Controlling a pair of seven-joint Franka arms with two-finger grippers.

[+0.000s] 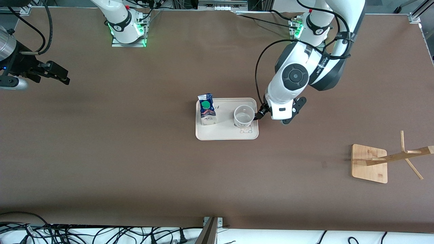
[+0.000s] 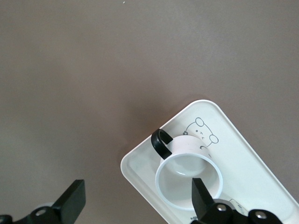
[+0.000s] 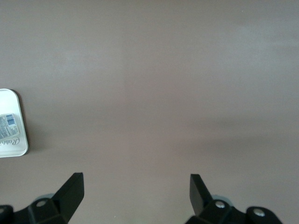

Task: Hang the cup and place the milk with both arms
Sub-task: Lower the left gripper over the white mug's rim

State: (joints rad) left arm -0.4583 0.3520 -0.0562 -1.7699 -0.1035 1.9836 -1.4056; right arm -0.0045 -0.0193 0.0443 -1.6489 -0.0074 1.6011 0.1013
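The white cup (image 1: pixel 243 116) stands upright on a white tray (image 1: pixel 227 134), at its end toward the left arm. The milk carton (image 1: pixel 206 109) with its green cap stands on the tray's other end. My left gripper (image 1: pixel 260 114) is open and low beside the cup, at the tray's edge. In the left wrist view the cup (image 2: pixel 188 179) shows its black handle (image 2: pixel 160 142), and one finger (image 2: pixel 200 196) is over its rim; the left gripper (image 2: pixel 137 199) holds nothing. My right gripper (image 1: pixel 61 75) is open and empty over bare table at the right arm's end, waiting.
A wooden cup rack (image 1: pixel 369 163) with pegs stands near the left arm's end of the table, nearer the front camera. The right wrist view shows my open right gripper (image 3: pixel 135 192) over brown table and a corner of the tray (image 3: pixel 22 140).
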